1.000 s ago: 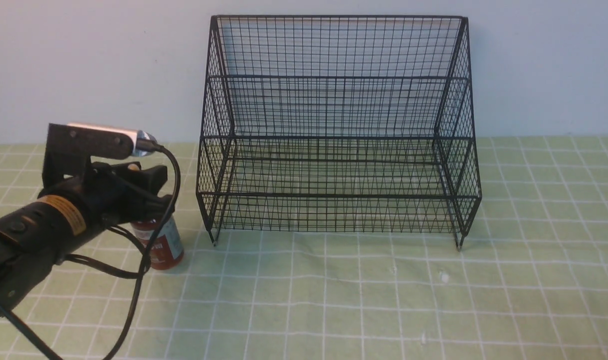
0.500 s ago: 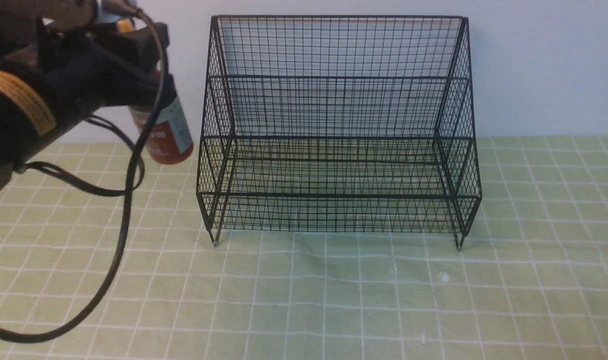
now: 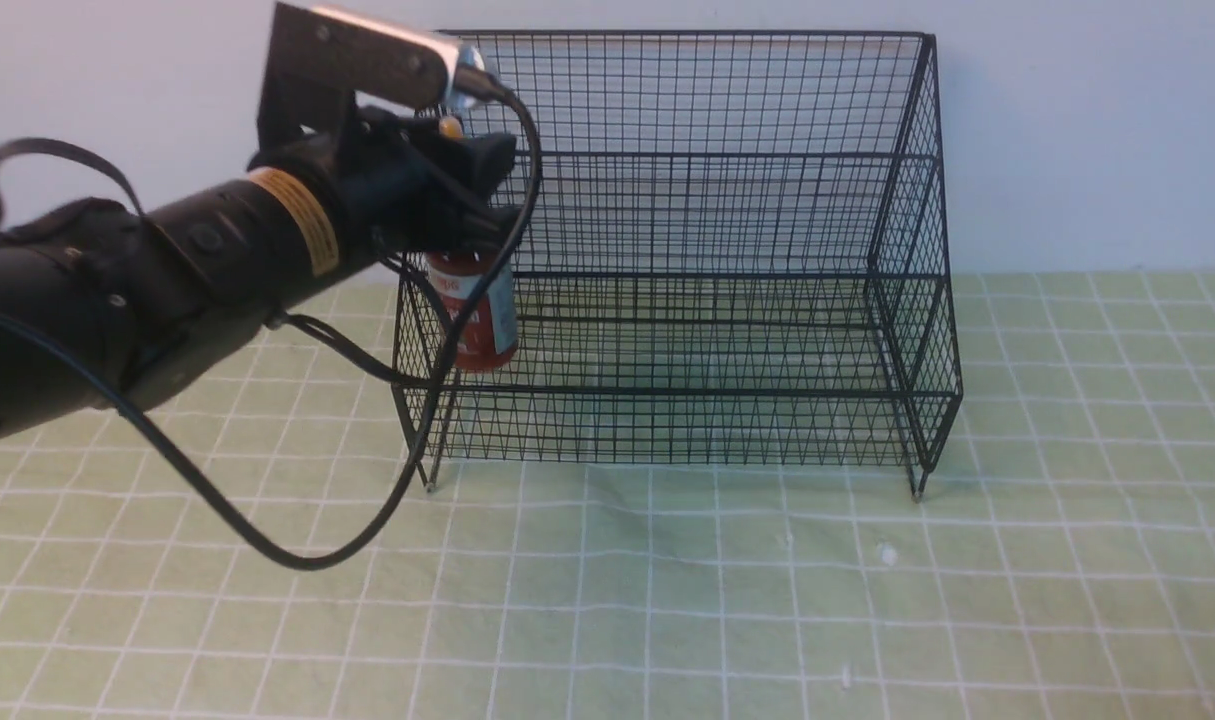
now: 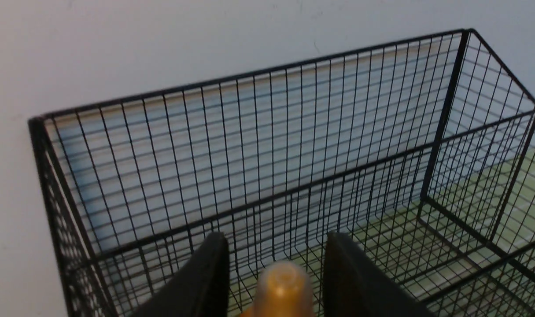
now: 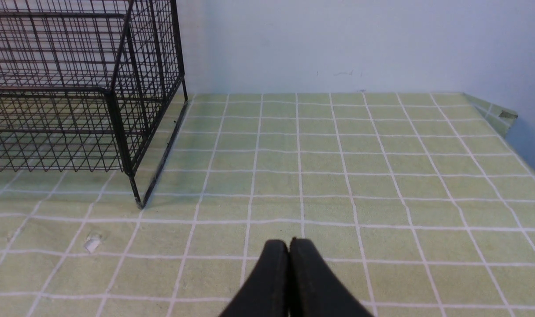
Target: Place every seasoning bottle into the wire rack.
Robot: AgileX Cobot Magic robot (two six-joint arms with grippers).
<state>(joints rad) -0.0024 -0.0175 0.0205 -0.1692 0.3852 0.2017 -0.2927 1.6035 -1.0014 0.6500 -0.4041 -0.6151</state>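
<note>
The seasoning bottle [image 3: 474, 318], dark red with a white and red label, hangs upright in the air at the left end of the black wire rack [image 3: 677, 155], just above the lower tier's front rail. My left gripper [image 3: 472, 215] is shut on its upper part. In the left wrist view the orange cap [image 4: 282, 286] sits between the two black fingers [image 4: 212, 273], with the wire rack [image 4: 293, 193] beyond and below. My right gripper [image 5: 289, 243] is shut with nothing in it, low over the cloth and well to the side of the wire rack [image 5: 113, 110]; the front view does not show it.
A green checked cloth [image 3: 727, 600] covers the table up to a pale wall behind the rack. The left arm's black cable [image 3: 297, 555] loops down in front of the rack's left foot. The cloth's far corner [image 5: 498, 112] shows in the right wrist view.
My left gripper has lifted the bottle off the cloth at the left, carried it up and to the right, and now holds it at the rack's left end.
</note>
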